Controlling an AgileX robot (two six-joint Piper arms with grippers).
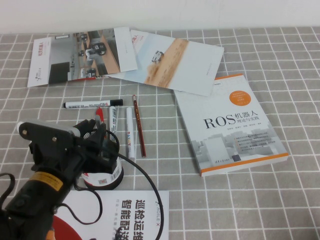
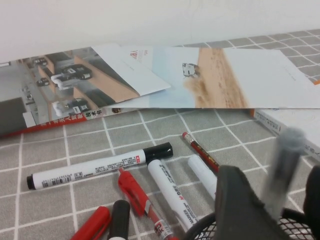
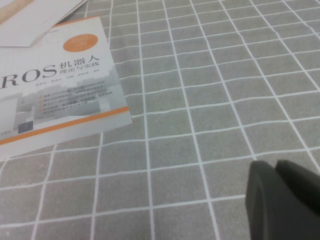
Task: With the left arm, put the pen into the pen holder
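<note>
Pinching the pen [image 2: 284, 167] upright, your left gripper [image 2: 272, 210] hangs just above the pen holder [image 1: 107, 172] for release; right gripper [image 3: 280, 200] idles, fingers together

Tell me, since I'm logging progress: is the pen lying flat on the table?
No: the left gripper holds the pen upright above the pen holder.

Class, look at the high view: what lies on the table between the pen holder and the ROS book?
In the high view, between the pen holder and the ROS book lie a white marker and a thin brown-red pen, side by side on the checked cloth.
</note>
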